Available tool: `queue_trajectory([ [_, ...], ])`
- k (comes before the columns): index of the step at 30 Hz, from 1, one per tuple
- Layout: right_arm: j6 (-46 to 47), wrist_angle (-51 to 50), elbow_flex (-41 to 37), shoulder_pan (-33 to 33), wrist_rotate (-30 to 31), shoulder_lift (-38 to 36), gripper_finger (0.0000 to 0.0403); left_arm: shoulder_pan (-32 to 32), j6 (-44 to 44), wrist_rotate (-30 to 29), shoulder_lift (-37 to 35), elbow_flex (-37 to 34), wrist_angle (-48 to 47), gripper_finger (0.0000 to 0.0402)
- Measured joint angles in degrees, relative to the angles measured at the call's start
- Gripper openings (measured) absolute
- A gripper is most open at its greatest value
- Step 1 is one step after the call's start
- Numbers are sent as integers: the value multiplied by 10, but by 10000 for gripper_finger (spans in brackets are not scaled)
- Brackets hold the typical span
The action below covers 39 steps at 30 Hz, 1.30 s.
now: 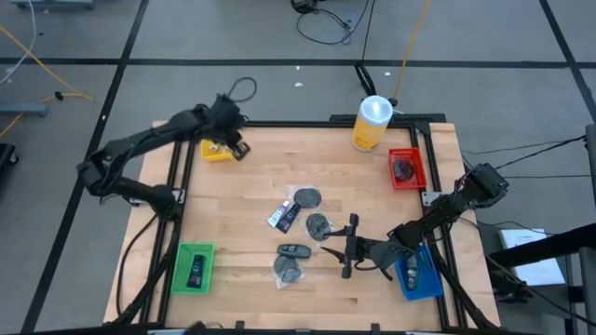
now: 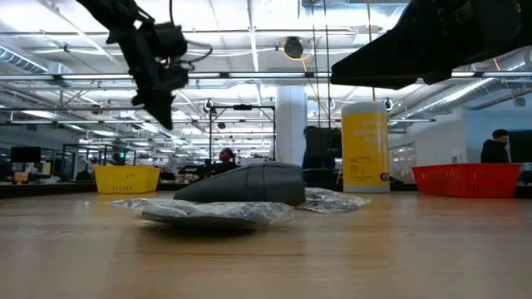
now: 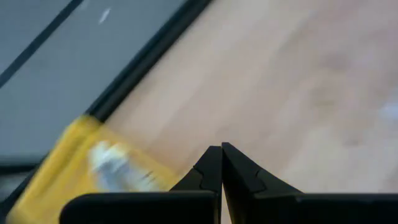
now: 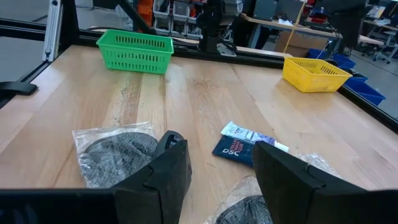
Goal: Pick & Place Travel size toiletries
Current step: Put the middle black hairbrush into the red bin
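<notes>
Several toiletries lie loose mid-table: a white and blue tube (image 1: 284, 216), wrapped dark discs (image 1: 307, 197) (image 1: 318, 225) (image 1: 289, 268) and a black oblong pack (image 1: 294, 250). My right gripper (image 1: 337, 251) is open just right of them, well above the wood. In its wrist view the open fingers (image 4: 217, 155) point at the tube (image 4: 245, 144), with one disc (image 4: 115, 152) beside them and the black pack (image 4: 171, 137) partly hidden behind one finger. My left gripper (image 1: 231, 144) is shut (image 3: 221, 155) and hangs in the air (image 2: 158, 83) beside the yellow tray (image 1: 216, 149), which holds a white tube (image 3: 112, 168).
A yellow canister (image 1: 371, 123) stands at the far edge. The red tray (image 1: 407, 169) holds a disc and the blue tray (image 1: 419, 274) holds items under my right arm. A black pack lies in the green tray (image 1: 196, 268). Bare wood lies between the trays.
</notes>
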Motion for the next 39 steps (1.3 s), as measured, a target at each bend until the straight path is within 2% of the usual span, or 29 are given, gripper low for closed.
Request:
queue_trajectory([
  [8,36,-32,0,-1,0,0,171,-180,-51,7,-27,-132,249,10],
  [14,112,-45,0,-26,1,0,171,-307,-80,7,-21,-234,479,10],
  [20,225,-102,0,-80,-10,0,188,-393,-93,-3,-20,-308,643,10],
  [25,298,-176,0,-135,-82,0,245,-424,-94,-41,-20,-335,703,10],
  [30,332,-228,0,-168,-104,1,288,-438,-99,-65,-20,-338,703,10],
  [34,328,-222,0,-173,-106,27,286,-442,-96,-66,-16,-339,704,10],
  [39,306,-166,0,-179,-134,75,249,-442,-95,-67,-16,-339,704,10],
])
